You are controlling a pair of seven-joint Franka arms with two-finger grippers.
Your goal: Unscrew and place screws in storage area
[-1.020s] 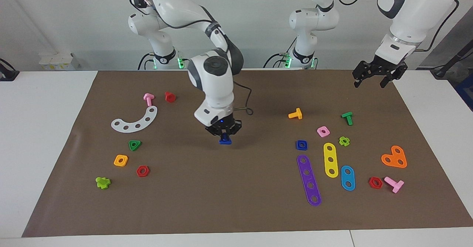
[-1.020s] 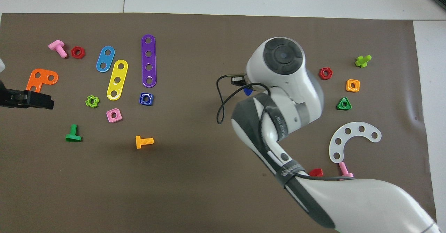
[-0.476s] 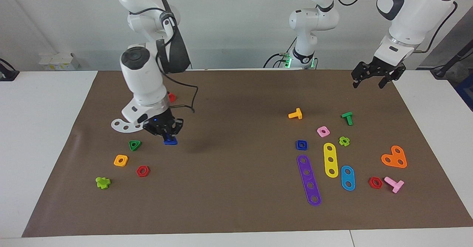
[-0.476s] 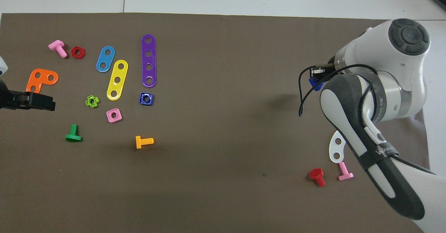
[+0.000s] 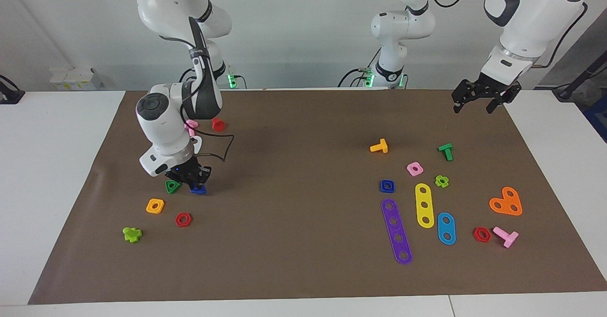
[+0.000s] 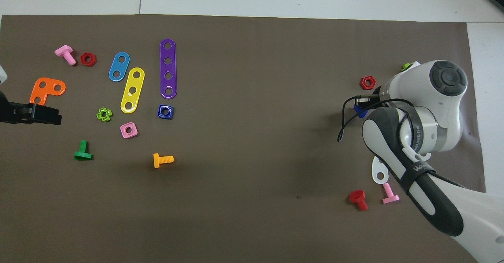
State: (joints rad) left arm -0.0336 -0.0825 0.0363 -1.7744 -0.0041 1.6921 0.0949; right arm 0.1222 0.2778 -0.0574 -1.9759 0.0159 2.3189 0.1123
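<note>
My right gripper (image 5: pixel 195 184) is shut on the dark-blue screw (image 5: pixel 198 190), a small toy bolt. It holds the screw low over the mat at the right arm's end of the table, right beside a green triangular nut (image 5: pixel 172 186). I cannot tell whether the screw touches the mat. In the overhead view the right arm's wrist covers the gripper, and only a corner of the screw (image 6: pixel 358 111) shows. My left gripper (image 5: pixel 478 101) hangs open and holds nothing. It waits above the mat's edge at the left arm's end, near the orange plate (image 6: pixel 46 89).
Around the held screw lie an orange nut (image 5: pixel 155 206), a red hex nut (image 5: pixel 183 219), a lime piece (image 5: pixel 132 234), a red bolt (image 5: pixel 218 124) and a pink bolt (image 5: pixel 190 127). Toward the left arm's end lie coloured plates, nuts, bolts and the dark-blue square nut (image 5: pixel 387 185).
The right arm has carried the dark-blue screw from the middle of the mat to the right arm's end and lowered it beside the green triangular nut. The left arm has barely moved.
</note>
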